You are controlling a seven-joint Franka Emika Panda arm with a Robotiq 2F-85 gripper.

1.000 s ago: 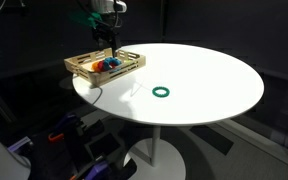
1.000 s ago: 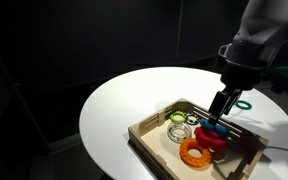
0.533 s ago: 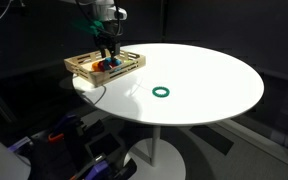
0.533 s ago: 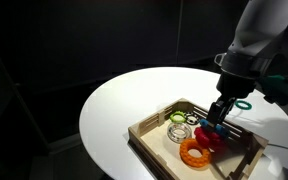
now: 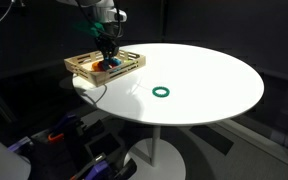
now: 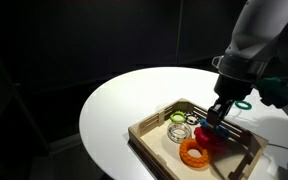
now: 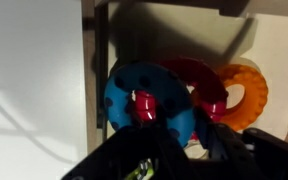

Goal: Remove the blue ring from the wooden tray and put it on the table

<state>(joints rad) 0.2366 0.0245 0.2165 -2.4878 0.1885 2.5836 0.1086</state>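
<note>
The blue ring lies in the wooden tray, partly over a red ring, with an orange ring beside that. My gripper reaches down into the tray and is closing on the blue ring: one finger stands in the ring's hole and the other outside its rim. In both exterior views the gripper stands low in the tray, near the edge of the white table. The fingers hide part of the blue ring.
A thin dark green ring lies on the table away from the tray. The tray also holds an orange ring, a red ring and pale rings. The room around the table is dark.
The jaws have gone from wide open to partly closed around the blue ring. The arm has sunk slightly into the tray; the rings have not visibly moved.
</note>
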